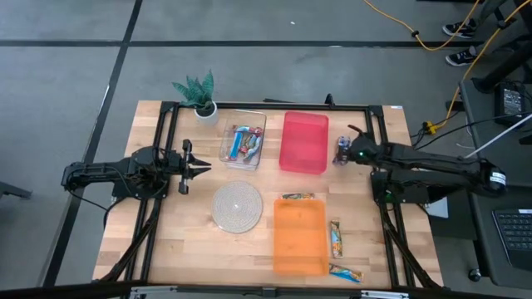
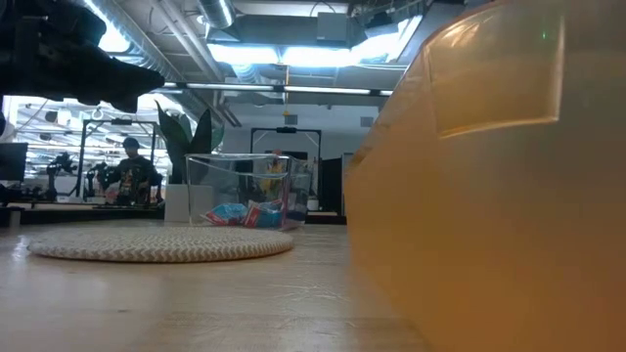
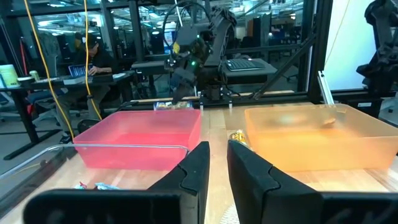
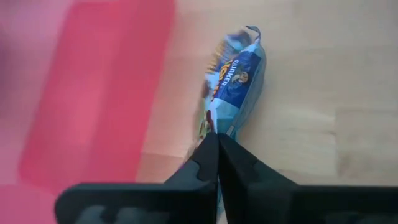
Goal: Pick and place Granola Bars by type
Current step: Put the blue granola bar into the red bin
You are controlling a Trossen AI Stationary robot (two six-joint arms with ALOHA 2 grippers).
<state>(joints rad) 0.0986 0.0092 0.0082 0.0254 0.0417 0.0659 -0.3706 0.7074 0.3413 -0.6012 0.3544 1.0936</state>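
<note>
Our right hand [image 4: 217, 146] pinches the shiny blue granola bar [image 4: 233, 84], lying lengthwise away from it, beside the smooth red bin [image 4: 93, 93].

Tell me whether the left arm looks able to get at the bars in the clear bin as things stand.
Probably yes. The left gripper hovers beside the round woven mat, close to the clear bin. The bin is open-topped, its bars lie exposed, and nothing stands between. The right gripper is busy beyond the red bin.

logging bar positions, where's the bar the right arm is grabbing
In the high view the bar sits on the table's right side, just right of the red bin, pinched near its middle by the right gripper.
</note>
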